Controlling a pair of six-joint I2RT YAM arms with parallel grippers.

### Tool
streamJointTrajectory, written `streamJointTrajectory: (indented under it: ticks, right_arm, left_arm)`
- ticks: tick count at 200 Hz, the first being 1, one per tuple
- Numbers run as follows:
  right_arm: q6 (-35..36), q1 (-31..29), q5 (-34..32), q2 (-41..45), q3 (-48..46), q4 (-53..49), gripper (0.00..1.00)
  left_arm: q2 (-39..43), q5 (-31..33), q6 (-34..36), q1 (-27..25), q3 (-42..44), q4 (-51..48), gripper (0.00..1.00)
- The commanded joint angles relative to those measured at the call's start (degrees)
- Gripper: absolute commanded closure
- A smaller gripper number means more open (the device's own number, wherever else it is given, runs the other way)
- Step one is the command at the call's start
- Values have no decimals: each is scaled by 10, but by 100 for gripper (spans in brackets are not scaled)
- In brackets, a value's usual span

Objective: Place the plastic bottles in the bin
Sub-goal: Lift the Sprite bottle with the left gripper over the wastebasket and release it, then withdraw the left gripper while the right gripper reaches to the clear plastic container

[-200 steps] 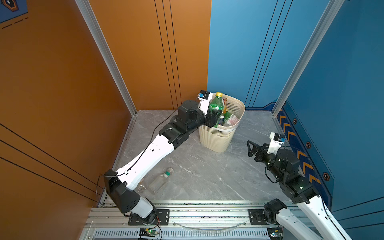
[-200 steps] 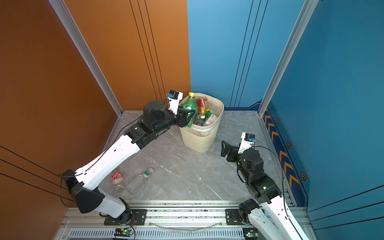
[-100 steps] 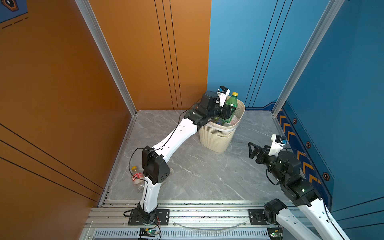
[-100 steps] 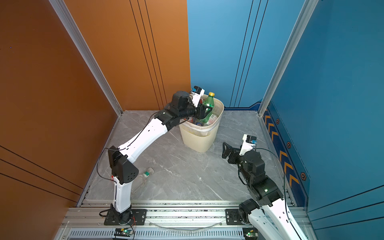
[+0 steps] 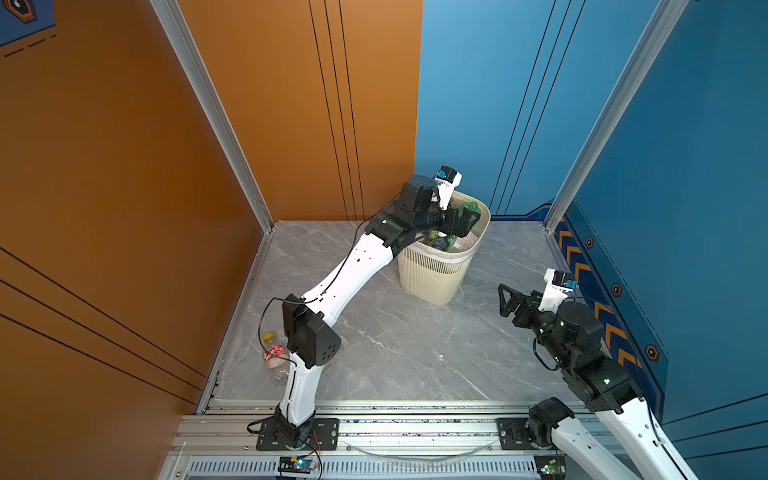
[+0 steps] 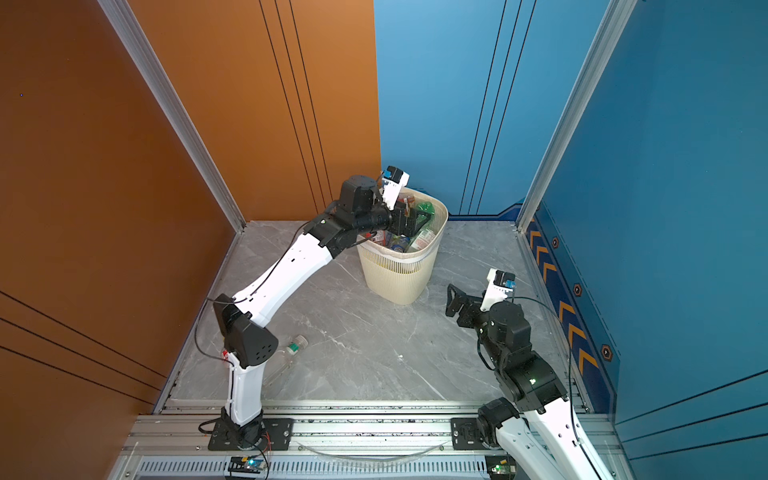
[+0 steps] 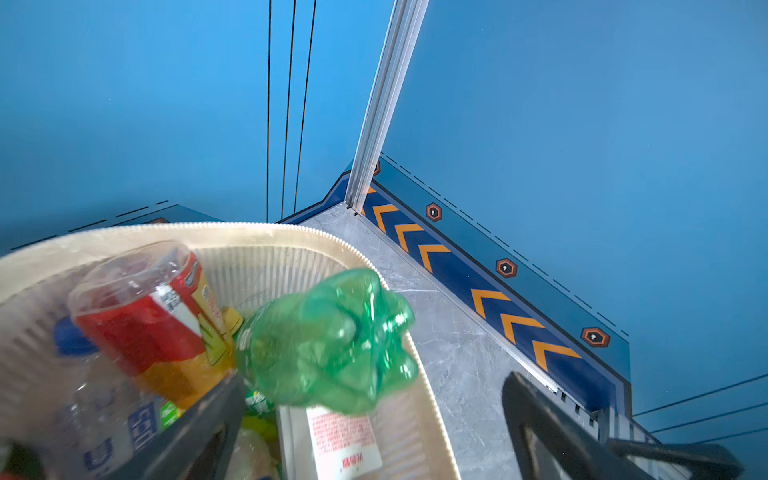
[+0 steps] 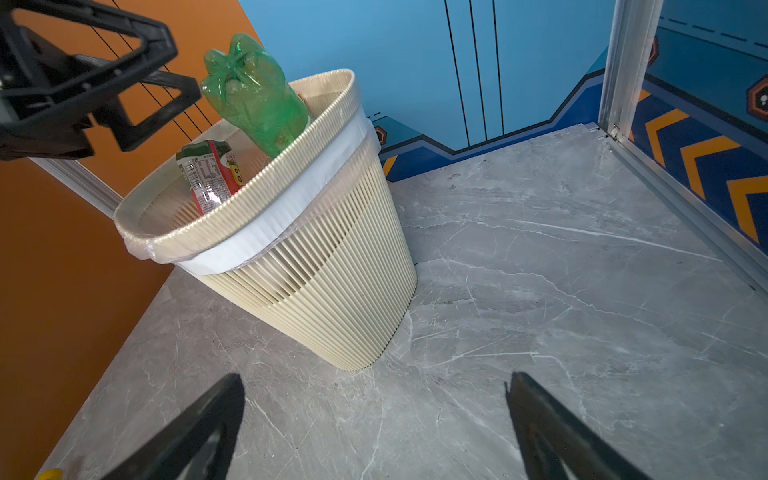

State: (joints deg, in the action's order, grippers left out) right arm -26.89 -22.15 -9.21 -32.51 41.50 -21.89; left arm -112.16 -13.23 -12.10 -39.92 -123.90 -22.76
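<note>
Green bottle stands base up in the bin, neck buried among the others, leaning on the far right stretch of the rim, base well above it.

Left pincer: jaws spread wide, gripping nothing. It hangs over the left part of the bin's mouth, pointing right. The green bottle sits just ahead of it, between the lines of the two fingers. Whether one finger brushes the bottle: cannot tell. Bottle blurred in the left wrist view.

Beside the green bottle, inside the bin: red-labelled bottle, tilted, plus further bottles with blue and white labels lower down, packed together. Thin liner bag is folded over the rim.

Bin position: far middle of the table, close to the far wall, upright.

Right pincer: jaws wide apart, empty. It hovers above the table to the right of the bin and nearer, pointing left, apart from it.

Outside the bin, near left of the table: clear bottle with a yellow cap and red label, and clear bottle with a green cap. Both lie by the left arm, partly hidden by its elbow.
</note>
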Motion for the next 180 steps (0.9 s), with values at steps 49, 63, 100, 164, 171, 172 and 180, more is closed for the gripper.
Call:
streamJointTrajectory:
  ticks: [49,63,100,164,171,172,180]
  right_arm:
    - [-21,3,25,-18,-16,7,0]
    - [-27,0,30,-30,-16,10,0]
    - [-30,-24,41,-72,-17,33,0]
    - [38,-191,-1,-180,33,75,0]
    - [55,-215,8,-201,43,83,0]
    - [58,-218,10,-204,45,85,0]
    - [81,-242,28,-231,57,95,0]
  left_arm:
    - [404,243,28,8,509,187,2]
    - [485,269,-13,29,628,196,2]
    - [647,268,-90,101,801,127,2]
    - [764,278,-108,158,853,22,2]
    - [772,278,-109,162,852,16,2]
    - [772,278,-109,163,853,15,2]
    - [779,281,-111,167,851,6,2]
